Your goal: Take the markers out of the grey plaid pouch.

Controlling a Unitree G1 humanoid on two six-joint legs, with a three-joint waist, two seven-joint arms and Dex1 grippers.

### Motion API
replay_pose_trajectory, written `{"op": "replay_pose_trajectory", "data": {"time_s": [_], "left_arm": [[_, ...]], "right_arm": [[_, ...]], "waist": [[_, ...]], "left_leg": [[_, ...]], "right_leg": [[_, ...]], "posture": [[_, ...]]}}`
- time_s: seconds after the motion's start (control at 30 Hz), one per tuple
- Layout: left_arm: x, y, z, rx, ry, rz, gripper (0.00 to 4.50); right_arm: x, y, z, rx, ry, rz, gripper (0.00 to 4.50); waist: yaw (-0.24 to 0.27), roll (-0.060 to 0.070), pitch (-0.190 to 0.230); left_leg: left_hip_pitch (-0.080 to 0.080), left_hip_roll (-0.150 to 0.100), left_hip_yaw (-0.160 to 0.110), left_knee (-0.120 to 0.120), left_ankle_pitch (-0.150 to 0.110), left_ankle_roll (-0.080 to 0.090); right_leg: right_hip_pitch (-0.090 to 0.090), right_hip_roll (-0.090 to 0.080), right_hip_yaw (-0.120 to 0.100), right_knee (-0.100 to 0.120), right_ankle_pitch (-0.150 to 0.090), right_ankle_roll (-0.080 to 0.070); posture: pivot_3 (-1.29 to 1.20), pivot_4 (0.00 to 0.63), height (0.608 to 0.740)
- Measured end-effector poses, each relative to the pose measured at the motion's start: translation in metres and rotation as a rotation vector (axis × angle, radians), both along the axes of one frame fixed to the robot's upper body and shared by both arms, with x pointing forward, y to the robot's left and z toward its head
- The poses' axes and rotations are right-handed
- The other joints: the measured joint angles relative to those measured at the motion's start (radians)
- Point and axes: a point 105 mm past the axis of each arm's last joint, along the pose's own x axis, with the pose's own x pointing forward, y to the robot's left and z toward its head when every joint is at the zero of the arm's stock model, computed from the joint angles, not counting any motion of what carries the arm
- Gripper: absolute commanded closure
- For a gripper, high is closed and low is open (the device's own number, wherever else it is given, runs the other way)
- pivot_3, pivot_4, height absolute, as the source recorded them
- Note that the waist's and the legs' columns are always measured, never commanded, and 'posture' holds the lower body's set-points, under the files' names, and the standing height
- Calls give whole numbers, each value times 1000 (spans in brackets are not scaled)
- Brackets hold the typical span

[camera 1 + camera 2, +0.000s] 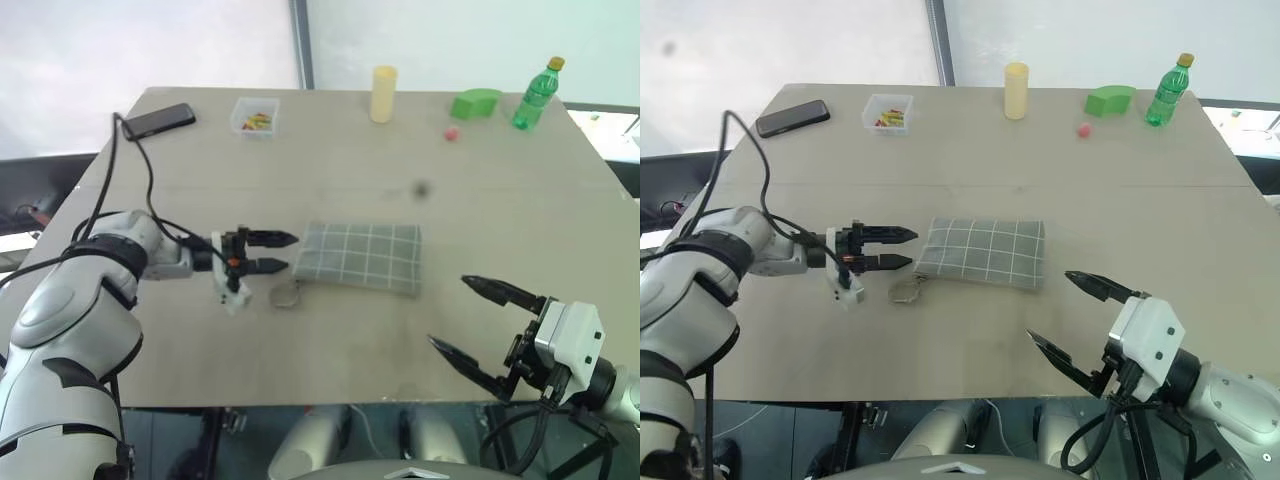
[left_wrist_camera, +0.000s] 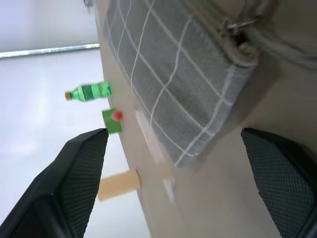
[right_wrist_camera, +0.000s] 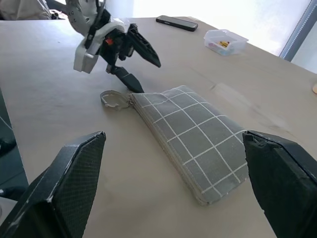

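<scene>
Left eye view: grey plaid pouch [image 1: 362, 257] flat mid-table, zipped end and ring pull [image 1: 285, 295] facing left. Left gripper [image 1: 283, 252] level just beside that end, fingers apart, empty. Right gripper [image 1: 470, 318] near the right front edge, spread wide, empty.

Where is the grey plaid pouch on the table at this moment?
In the left eye view the grey plaid pouch lies flat near the middle of the table, with the open left tool just beside its left end.
</scene>
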Motion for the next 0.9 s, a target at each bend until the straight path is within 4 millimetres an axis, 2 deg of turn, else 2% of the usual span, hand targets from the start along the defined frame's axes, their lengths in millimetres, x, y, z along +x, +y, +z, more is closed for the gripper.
{"op": "replay_pose_trajectory", "data": {"time_s": [0.13,0.4,0.9], "left_arm": [[-3,-1,-1,-12,-7,-66,35],[3,-37,-6,-131,-22,-119,35],[18,-39,-1,-143,-113,-39,35]], "right_arm": [[2,2,1,3,-8,0,0],[7,4,5,4,-25,-8,0],[10,9,10,12,-35,-22,0]], "waist": [[2,-1,0],[3,-4,0],[1,-6,0]], "left_leg": [[0,0,0,0,0,1],[-1,-1,0,2,0,1],[-2,-1,0,5,0,1]], "right_leg": [[0,0,0,0,0,0],[-1,-1,-1,2,0,1],[-1,-1,-1,5,0,1]], "posture": [[0,150,740],[0,150,740],[0,150,740]]}}
